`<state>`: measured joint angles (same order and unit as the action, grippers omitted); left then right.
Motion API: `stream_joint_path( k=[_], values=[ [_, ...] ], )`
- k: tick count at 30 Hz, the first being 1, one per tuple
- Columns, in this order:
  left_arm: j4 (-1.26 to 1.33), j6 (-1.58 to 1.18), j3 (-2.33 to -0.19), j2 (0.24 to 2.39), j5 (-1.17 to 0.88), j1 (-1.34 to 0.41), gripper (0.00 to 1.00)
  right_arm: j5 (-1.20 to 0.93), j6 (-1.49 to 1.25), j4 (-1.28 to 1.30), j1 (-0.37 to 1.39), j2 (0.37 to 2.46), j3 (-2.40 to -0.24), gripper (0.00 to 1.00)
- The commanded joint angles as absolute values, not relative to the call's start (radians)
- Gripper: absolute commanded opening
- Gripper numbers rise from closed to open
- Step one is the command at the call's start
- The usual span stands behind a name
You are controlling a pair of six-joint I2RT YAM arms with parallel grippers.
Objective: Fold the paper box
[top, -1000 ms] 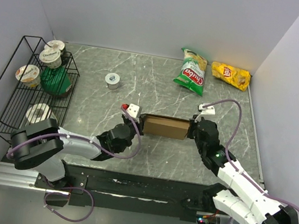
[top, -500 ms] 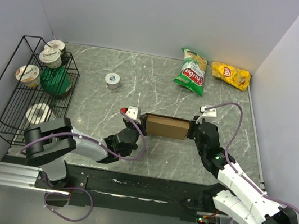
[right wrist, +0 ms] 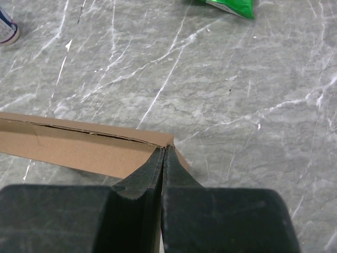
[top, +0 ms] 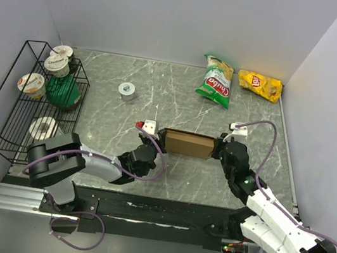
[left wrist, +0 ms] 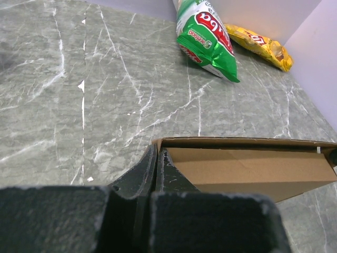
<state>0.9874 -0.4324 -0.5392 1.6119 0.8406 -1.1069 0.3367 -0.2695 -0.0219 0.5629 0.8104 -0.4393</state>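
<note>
The paper box [top: 188, 145] sits on the nearer half of the worktop [top: 161, 93], stretched between the two arms and well apart from the green snack bag [top: 216, 83] and the yellow snack bag [top: 260, 84] at the far edge. It reads as a long, shallow shape of brown cardboard with its long walls standing, and it looks open on top. The left claw [left wrist: 157, 158] is pinched nearly flat on the box's left end, with only a sliver between its fingers where the cardboard edge enters. The right claw [right wrist: 164, 155] is squeezed down in the same way on the right end corner. Compared with a second ago, the left arm has tucked its elbow in toward its base but its claw has hardly moved, so the box's left end now lies about where it did. Over the last half second the right wrist has drawn slightly right and toward the near edge, and the box has followed it by a hair. The box's outline has barely altered, so I judge this a squaring-up of the ends rather than a fresh fold. Both grips look firm, and closing the top seems yet to be done. Whether the box rests on the worktop or is raised just off it, I cannot tell.
</note>
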Motion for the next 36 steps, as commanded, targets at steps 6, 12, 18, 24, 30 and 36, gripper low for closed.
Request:
stream_joint_path(
  k=[6,12,18,24,30,36],
  values=[
    [0.540,-0.423,-0.468,1.723,0.626,-1.160,0.01,0.256,-0.334,0.222,0.586,0.730,-0.492,0.52],
    [0.509,-0.408,-0.497,1.744,0.614,-1.161,0.01,0.267,-0.324,0.325,0.584,0.654,-0.571,0.75],
    [0.489,-0.407,-0.511,1.736,0.617,-1.161,0.01,0.285,-0.324,0.383,0.584,0.585,-0.607,0.79],
    [0.488,-0.410,-0.499,1.720,0.626,-1.160,0.01,0.307,-0.284,0.290,0.584,0.658,-0.658,0.77],
    [0.482,-0.411,-0.499,1.710,0.632,-1.161,0.01,0.290,-0.222,0.127,0.584,0.810,-0.716,0.74],
    [0.474,-0.411,-0.499,1.701,0.632,-1.160,0.01,0.287,-0.235,0.029,0.595,0.908,-0.672,0.67]
  ],
)
